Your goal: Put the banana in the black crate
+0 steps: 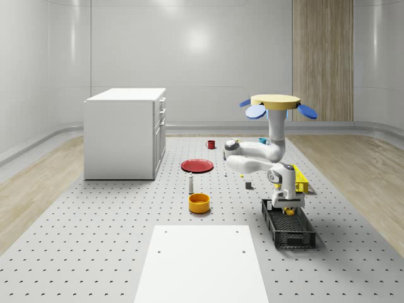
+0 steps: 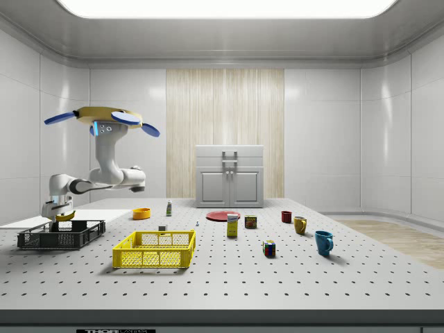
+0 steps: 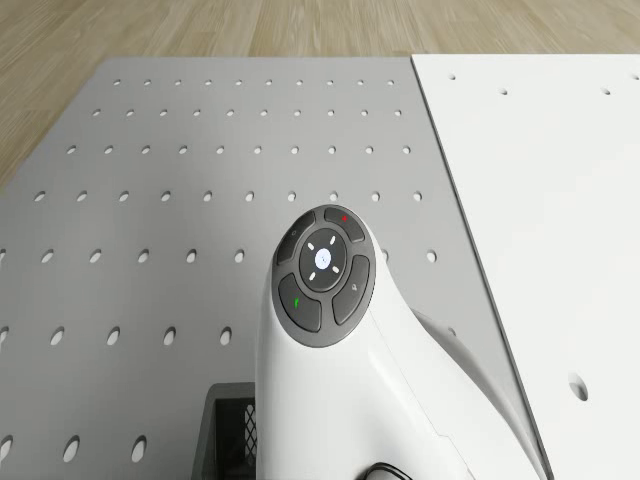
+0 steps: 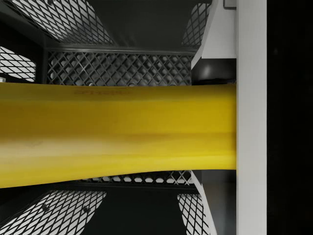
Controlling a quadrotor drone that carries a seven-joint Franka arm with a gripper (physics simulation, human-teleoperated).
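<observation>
A: Status check. The banana (image 4: 117, 132) is clamped in the end effector (image 1: 288, 207), held just above the black crate (image 1: 289, 228), over the middle of the crate. In the wrist view the fruit is seen held above the crate's mesh floor, with one finger (image 4: 250, 117) pressed against its end. The drone (image 2: 104, 119) is hovering above and just beyond the black crate's far end, arm folded down.

B: Release step, then. How should it be done?

A: Judgement only: the banana should be lowered until it is below the rim before the grip is let go, so it isn't dropped and bounced out. Its long axis should be kept clear of the crate walls; whether both tips clear can't be told, since only one end is seen. After release a straight lift is advised, so the mesh isn't caught.

B: Anything in the way?

A: Nothing inside the black crate that can be seen. The yellow crate sits just beside the black crate's far end. The orange bowl (image 1: 199, 202), small bottle (image 1: 191, 183) and red plate (image 1: 197, 165) are well apart from it, toward the white cabinet (image 1: 125, 132). Mugs (image 2: 323, 242) are far off on the tabletop (image 2: 291, 277). No obstruction is expected.
</observation>
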